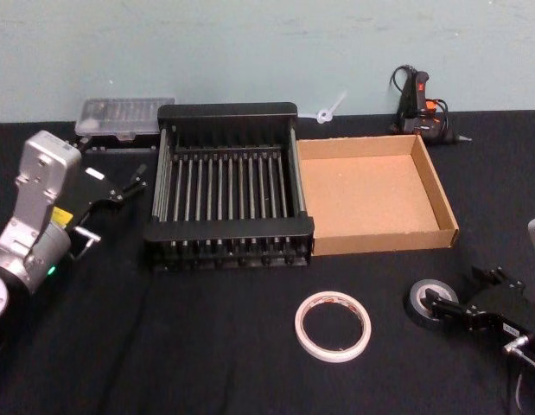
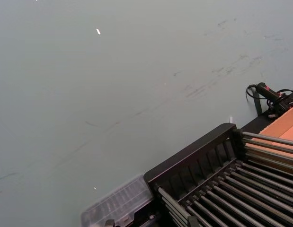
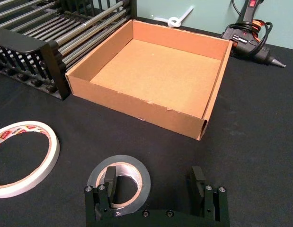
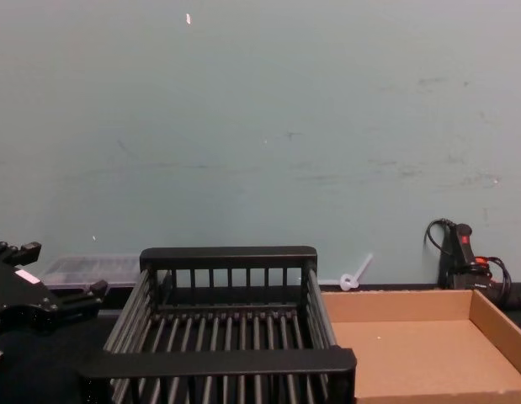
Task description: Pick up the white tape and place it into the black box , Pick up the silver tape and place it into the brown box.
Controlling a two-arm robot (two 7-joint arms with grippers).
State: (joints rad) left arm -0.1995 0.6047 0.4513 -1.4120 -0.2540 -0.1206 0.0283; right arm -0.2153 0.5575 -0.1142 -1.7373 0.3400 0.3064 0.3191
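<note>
While straddling the small dark grey-silver roll of tape [image 3: 119, 178] on the near right, right gripper [image 3: 155, 189] fingers spread wide, one inside the roll's core, nothing clamped yet, probably set for an inside-out or wall pinch. Wide white red-printed tape roll [image 1: 333, 325] flat just left, near-centre. Slatted black plastic crate [image 1: 228, 183] and shallow brown cardboard tray [image 1: 371, 192] side by side farther back. Left gripper [image 1: 120, 183] parked far left; cannot tell its opening. Black cloth surface [image 1: 163, 346], pale green wall.

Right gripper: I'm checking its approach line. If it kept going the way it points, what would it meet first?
The silver tape: the open right gripper already has one finger inside the roll's hole. Beyond it, probably the brown box.
</note>
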